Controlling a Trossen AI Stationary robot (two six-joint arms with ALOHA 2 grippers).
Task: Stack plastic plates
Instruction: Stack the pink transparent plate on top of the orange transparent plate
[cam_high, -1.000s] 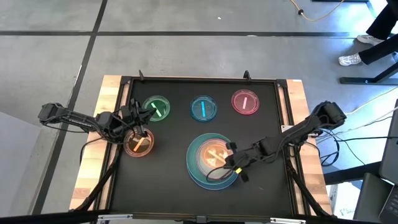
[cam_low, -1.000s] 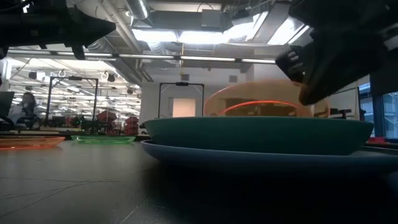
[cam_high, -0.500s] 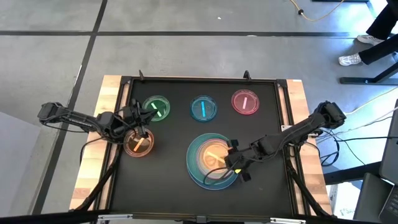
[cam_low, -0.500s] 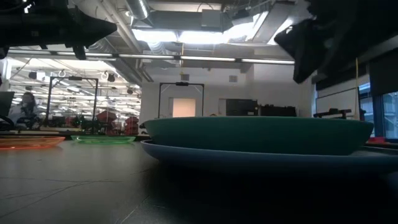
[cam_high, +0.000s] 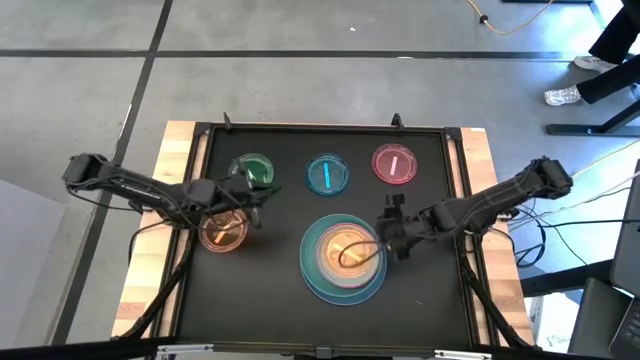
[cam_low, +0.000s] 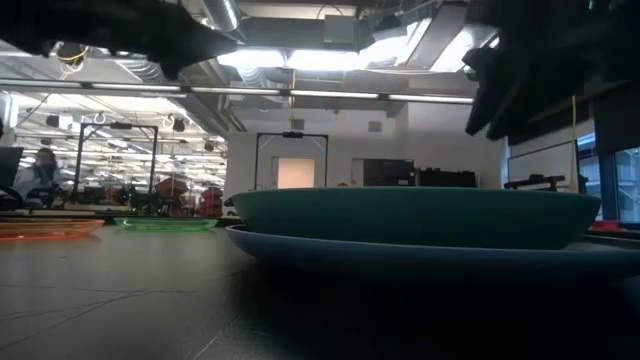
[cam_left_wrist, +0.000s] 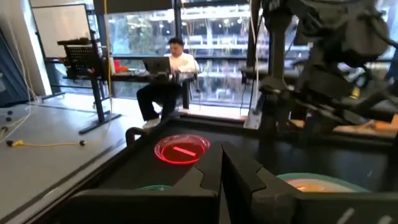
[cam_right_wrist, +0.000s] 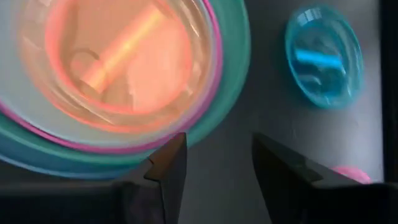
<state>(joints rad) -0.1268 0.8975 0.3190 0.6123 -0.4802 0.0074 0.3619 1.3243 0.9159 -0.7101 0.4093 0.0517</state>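
Observation:
A stack of plastic plates (cam_high: 343, 260) stands near the table's front middle: a large blue one at the bottom, then teal (cam_low: 410, 215), pink and pale ones, with a small orange one (cam_right_wrist: 121, 59) on top. Small green (cam_high: 252, 170), blue (cam_high: 327, 174) and pink (cam_high: 395, 164) plates lie apart along the far side. Another small orange one (cam_high: 222, 232) lies at the left. My right gripper (cam_right_wrist: 217, 165) hangs open over the stack's right rim, touching nothing. My left gripper (cam_high: 252, 205) is shut and empty between the green and orange plates.
The black mat's raised frame (cam_high: 460, 200) runs along the table's sides. Bare mat lies at the front left and right of the stack. Beyond the table a person (cam_left_wrist: 168, 74) sits at a desk.
My right gripper has opened and let go of the small orange plate, which has dropped from its tilted hold into the stack and lies flat there. The gripper has then drawn back toward the right and far edge. My left gripper has moved right, off the left orange plate.

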